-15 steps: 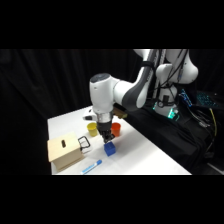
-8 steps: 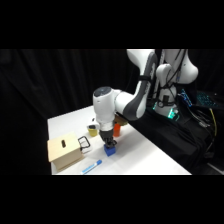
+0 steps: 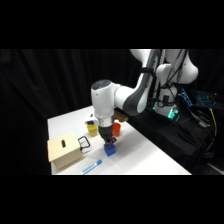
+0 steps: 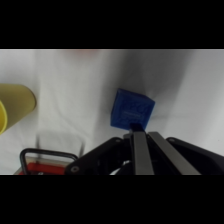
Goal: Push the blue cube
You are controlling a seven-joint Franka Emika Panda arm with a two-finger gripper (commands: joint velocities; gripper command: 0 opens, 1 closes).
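White table [image 3: 145, 150] fills lower centre of side view; arm slightly raised since 1 s ago, gripper [image 3: 108, 142] now sits right at the near edge of the blue cube [image 3: 110, 149], centre frame. Fingers look closed together, tips touching cube's near edge in wrist view [image 4: 132, 111]. Judged: contact made, gripper now rising off the cube. Nearby: tan box [image 3: 65, 151] lower left, yellow cup [image 3: 92, 129], orange cup [image 3: 117, 128] behind, light-blue stick [image 3: 92, 166] below. Path twd lower right looks free.
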